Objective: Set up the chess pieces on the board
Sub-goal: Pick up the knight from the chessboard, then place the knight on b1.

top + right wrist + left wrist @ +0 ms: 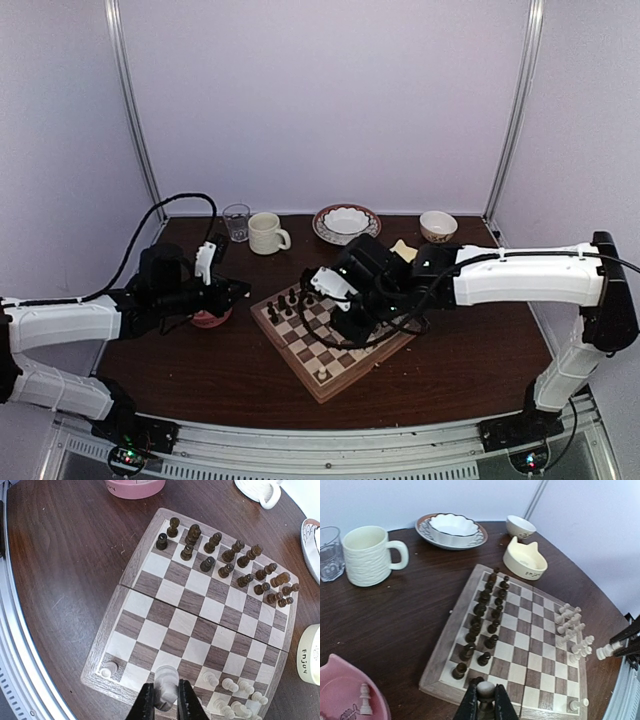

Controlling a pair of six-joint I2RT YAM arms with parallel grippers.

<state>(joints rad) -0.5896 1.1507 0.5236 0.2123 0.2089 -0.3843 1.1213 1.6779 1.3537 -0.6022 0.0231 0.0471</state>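
Cream-white chess pieces [231, 684] edge the square checked wooden board [172, 642] as we see left gripper [485, 692] and right gripper [165, 687], jaws each pinching one piece.

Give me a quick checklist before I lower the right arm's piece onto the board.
1. Grip of right fingers on cream piece: ok.
2. Grip of left fingers on small piece: ok.
3. The dark pieces upright in two rows: ok.
4. Square under the cream piece free: cannot tell, fingers hide it.
5. Cream rows on the board complete: not ok, gaps remain.
6. The pink bowl emptied: not ok, white piece inside.
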